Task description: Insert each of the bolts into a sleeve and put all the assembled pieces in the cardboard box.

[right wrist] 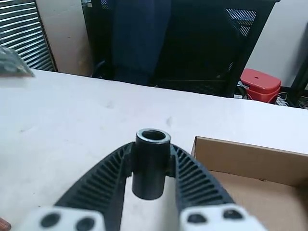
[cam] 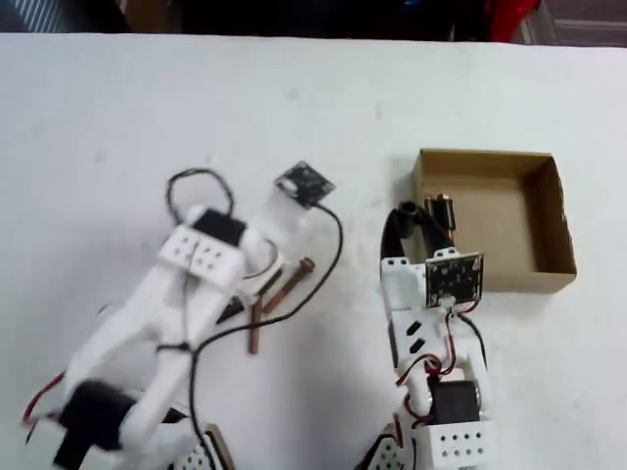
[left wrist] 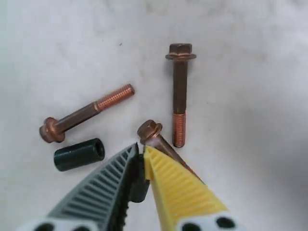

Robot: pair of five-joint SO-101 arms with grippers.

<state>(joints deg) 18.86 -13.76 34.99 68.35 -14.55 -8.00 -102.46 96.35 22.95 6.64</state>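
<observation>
Three copper bolts lie on the white table: one long bolt (left wrist: pixel 179 96), one slanted bolt (left wrist: pixel 86 113), and one bolt whose head (left wrist: pixel 150 131) pokes out from under my yellow finger. A loose black sleeve (left wrist: pixel 79 154) lies beside them. My left gripper (left wrist: pixel 142 150) hovers over them, tips together, nothing clearly held; something dark shows in the slit between its fingers. My right gripper (right wrist: pixel 151 149) is shut on an upright black sleeve (right wrist: pixel 151 166), next to the cardboard box (right wrist: pixel 250 159). From above, the left gripper (cam: pixel 257 289) is at the bolts (cam: pixel 292 276), and the right gripper (cam: pixel 407 220) is at the box (cam: pixel 554 225).
Assembled bolts and sleeves lie against the box's left wall. Cables loop from the left arm over the table (cam: pixel 118 117), which is bare toward the far side. Dark furniture and a red object (right wrist: pixel 260 84) stand beyond the far edge.
</observation>
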